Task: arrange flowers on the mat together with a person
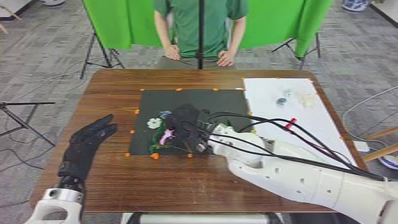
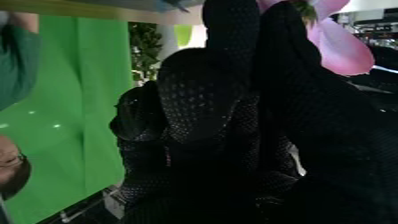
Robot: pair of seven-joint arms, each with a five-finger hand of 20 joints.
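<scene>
The pink flower with broad petals [image 2: 345, 52] is over the left part of the black rectangular mat [image 1: 213, 97], which lies on the brown wooden table [image 1: 147, 185]. The right arm comes in low from the right-hand side, slanting forward and to the left, and brings the right hand [image 1: 185, 120] over the middle of the mat, just beside the pink flower. In the right wrist view, the fingers of the right hand [image 2: 191, 90] are curled in, with the thumb closed towards them and the flower pinched at their tips. The left hand [image 1: 87, 142] is to the left of the mat, pointing forward, its fingers straight and relaxed.

The pink flower's petals are smooth and rounded, paler in places, with a bit of green at their base. A small white flower [image 1: 154, 123] lies near the left edge of the mat, farther from the robot than the pink one, and thin green stems [image 1: 158, 146] show close by. To the right of the mat is a white rectangular sheet [image 1: 266, 90] with small pale shapes near its far end; what they are is hard to tell.

The gloved thumb hides part of the pink flower, and its petals run out of the right wrist view. Where its stem passes between the fingers cannot be made out.
</scene>
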